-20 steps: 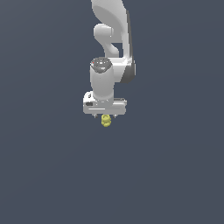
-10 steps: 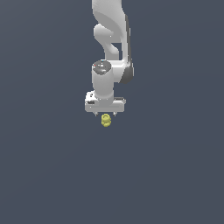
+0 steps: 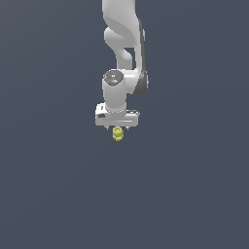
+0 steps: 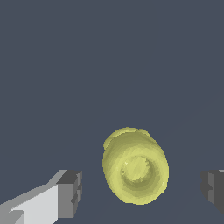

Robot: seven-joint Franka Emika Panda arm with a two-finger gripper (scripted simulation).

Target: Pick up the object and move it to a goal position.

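Compared with the frames one second and half a second earlier, little displacement is seen: the gripper (image 3: 117, 127) remains poised directly over the object (image 3: 117, 134). In the wrist view, the object (image 4: 135, 166) is shown lying between the two spread fingers (image 4: 70, 193), apart from both and touched by neither. The gap on each side is revealed by both views; the white arm (image 3: 124, 44) is shown only by the exterior view. One object, one gripper and two fingers are counted.
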